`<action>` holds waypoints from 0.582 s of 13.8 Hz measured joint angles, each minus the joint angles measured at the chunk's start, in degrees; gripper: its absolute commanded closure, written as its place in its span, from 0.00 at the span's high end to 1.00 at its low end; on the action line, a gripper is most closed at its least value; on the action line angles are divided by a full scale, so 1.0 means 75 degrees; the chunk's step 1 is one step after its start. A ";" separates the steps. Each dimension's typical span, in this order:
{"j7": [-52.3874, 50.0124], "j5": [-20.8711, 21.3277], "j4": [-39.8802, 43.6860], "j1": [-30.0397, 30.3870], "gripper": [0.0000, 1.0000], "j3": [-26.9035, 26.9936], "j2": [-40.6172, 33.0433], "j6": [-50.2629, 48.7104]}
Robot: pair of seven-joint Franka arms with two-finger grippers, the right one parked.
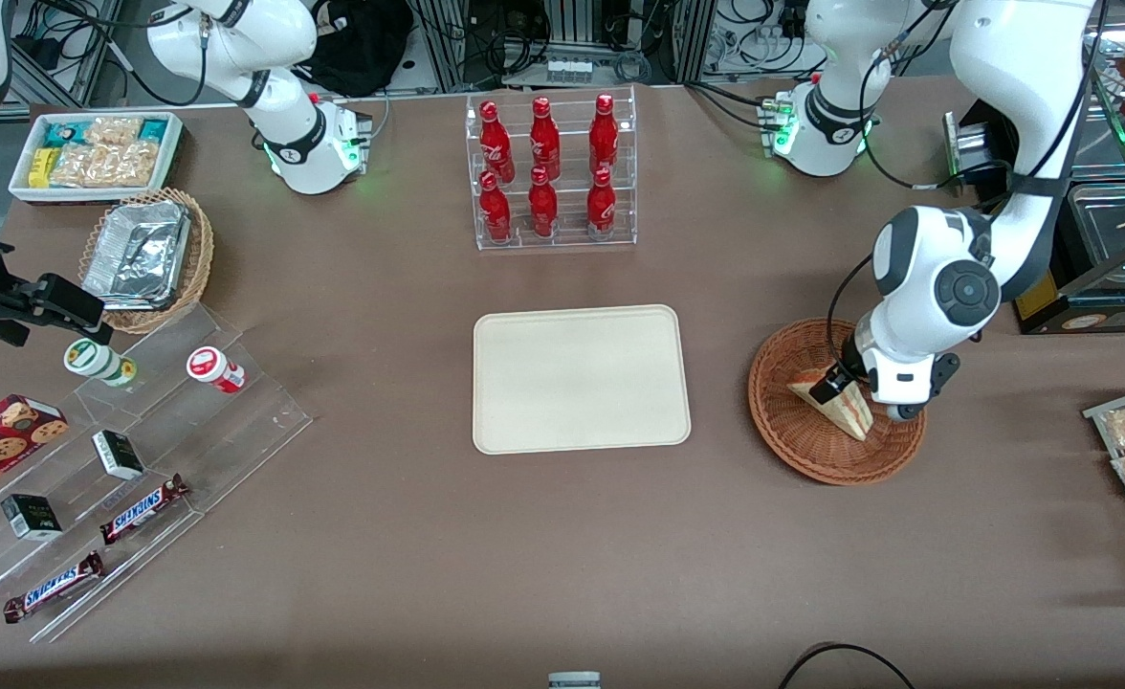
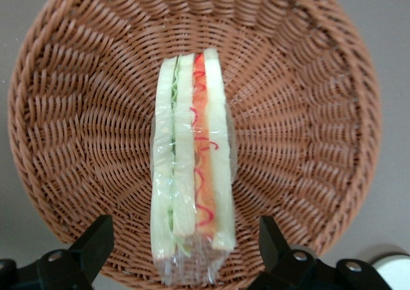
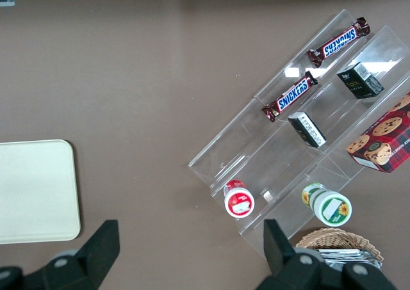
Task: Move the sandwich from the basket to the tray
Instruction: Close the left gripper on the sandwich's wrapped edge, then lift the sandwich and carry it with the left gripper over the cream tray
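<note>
Tool (image 2: 182, 245) open, above basket (image 1: 792, 450), fingers (image 2: 96, 242) still higher than sandwich (image 2: 192, 175). Sandwich on edge in basket. Tray (image 1: 581, 378) bare on worktop (image 1: 524, 555), beside basket.

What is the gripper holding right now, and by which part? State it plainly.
Nothing is held. The gripper is open, above the basket, its jaws still higher than the sandwich.
</note>
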 measured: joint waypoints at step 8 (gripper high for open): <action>-0.0129 -0.0010 0.0353 0.0006 0.08 0.0030 0.0223 -0.0045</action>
